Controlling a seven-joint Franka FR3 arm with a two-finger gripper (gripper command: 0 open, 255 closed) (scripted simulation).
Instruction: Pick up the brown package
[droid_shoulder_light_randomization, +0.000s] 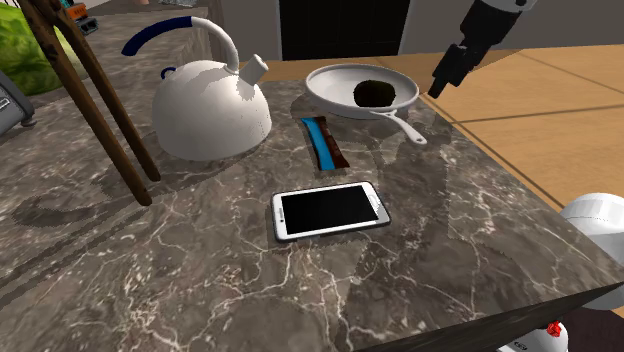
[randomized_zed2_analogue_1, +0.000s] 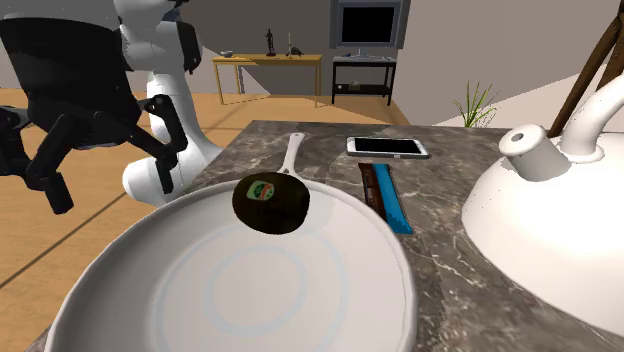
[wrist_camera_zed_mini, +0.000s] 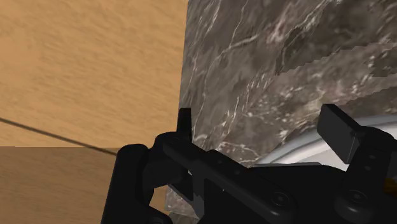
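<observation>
The gripper (droid_shoulder_light_randomization: 438, 86), fingers spread wide and empty, presumably for straddling, is held off the marble counter (droid_shoulder_light_randomization: 200, 290) edge beside the pan (droid_shoulder_light_randomization: 335, 90), well apart from the brown package (droid_shoulder_light_randomization: 322, 143), which is laid flat between the pan and the kettle (droid_shoulder_light_randomization: 210, 110).

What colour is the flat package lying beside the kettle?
The package is dark brown with a blue edge stripe; shoulder view shows it best.

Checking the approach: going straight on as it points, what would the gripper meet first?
The open gripper would likely hit the marble tabletop near its edge, beside the white pan; depth is unclear.
</observation>
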